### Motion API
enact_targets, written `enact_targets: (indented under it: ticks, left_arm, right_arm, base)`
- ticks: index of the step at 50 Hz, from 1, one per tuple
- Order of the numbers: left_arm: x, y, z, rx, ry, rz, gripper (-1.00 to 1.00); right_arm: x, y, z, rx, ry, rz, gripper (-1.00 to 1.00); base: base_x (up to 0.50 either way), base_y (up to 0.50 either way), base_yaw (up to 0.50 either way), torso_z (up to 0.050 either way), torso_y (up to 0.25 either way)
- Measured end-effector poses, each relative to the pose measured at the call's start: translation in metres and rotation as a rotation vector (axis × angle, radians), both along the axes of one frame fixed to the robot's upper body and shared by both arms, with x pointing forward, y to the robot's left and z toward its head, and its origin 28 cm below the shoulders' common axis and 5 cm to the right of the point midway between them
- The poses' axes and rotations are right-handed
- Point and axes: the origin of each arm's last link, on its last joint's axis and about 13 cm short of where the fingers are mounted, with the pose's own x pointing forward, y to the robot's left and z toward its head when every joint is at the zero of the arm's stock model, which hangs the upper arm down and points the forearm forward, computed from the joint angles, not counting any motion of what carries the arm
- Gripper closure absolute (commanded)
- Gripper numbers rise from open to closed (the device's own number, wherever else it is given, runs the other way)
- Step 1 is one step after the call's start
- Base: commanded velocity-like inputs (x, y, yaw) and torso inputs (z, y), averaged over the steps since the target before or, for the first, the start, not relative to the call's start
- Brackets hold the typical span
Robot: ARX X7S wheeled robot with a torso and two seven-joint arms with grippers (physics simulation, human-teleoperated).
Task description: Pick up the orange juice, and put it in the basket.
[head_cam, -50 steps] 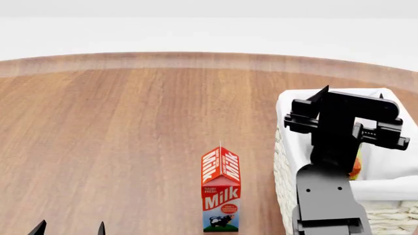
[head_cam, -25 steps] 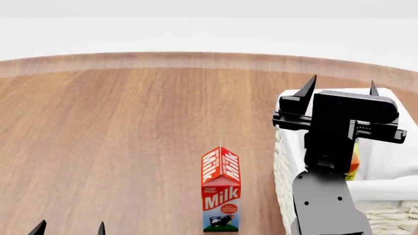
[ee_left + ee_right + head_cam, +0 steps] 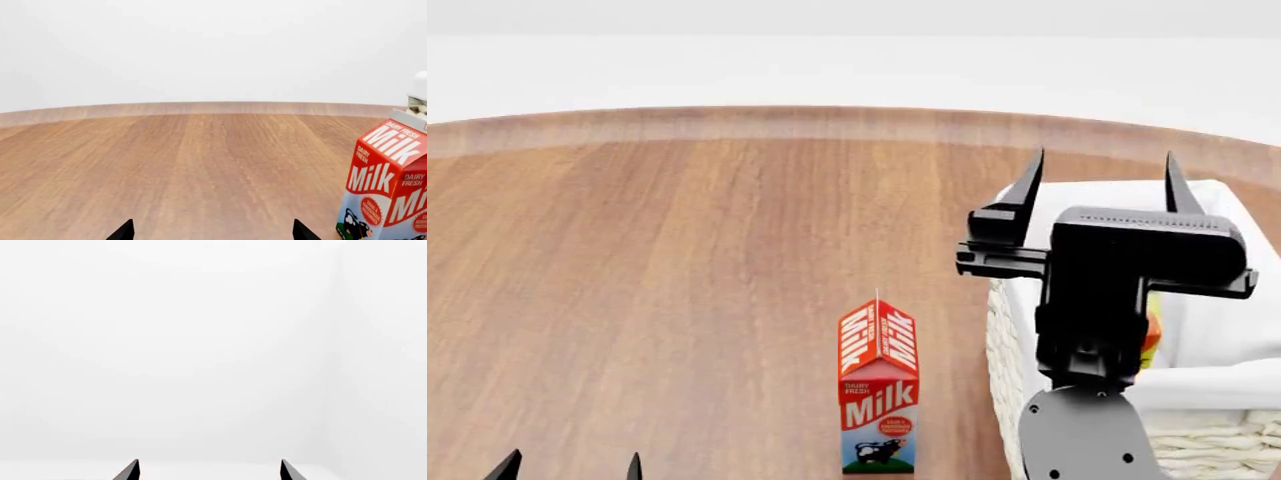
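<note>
The orange juice (image 3: 1152,338) lies inside the basket (image 3: 1004,330) at the right of the head view; only a small orange and yellow sliver shows beside my right arm. My right gripper (image 3: 1105,180) is open and empty, raised above the basket with its fingertips pointing up and away. Its wrist view shows only white background between the two fingertips (image 3: 130,471). My left gripper (image 3: 571,467) is open and empty at the table's near left edge. In the left wrist view (image 3: 209,231) its tips sit over bare wood.
A red-and-white Milk carton (image 3: 878,400) stands upright on the wooden table (image 3: 694,260), just left of the basket; it also shows in the left wrist view (image 3: 387,185). The table's curved far edge borders white background.
My right gripper has risen out of the basket and tilted upward, its fingertips now well above the rim. The juice stays in the basket. The left arm has not moved.
</note>
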Motion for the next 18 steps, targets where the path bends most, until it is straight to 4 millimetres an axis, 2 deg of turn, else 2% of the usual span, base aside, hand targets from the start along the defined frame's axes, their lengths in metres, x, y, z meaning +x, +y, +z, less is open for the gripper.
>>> enact_targets:
  ticks: [18]
  left_arm:
    - [0.000,0.000,0.000,0.000,0.000,0.000,-1.00]
  right_arm:
    - [-0.021,0.008,0.010,-0.006,-0.063,0.063,-1.00]
  base:
    - [0.00,0.00,0.00,0.000,0.000]
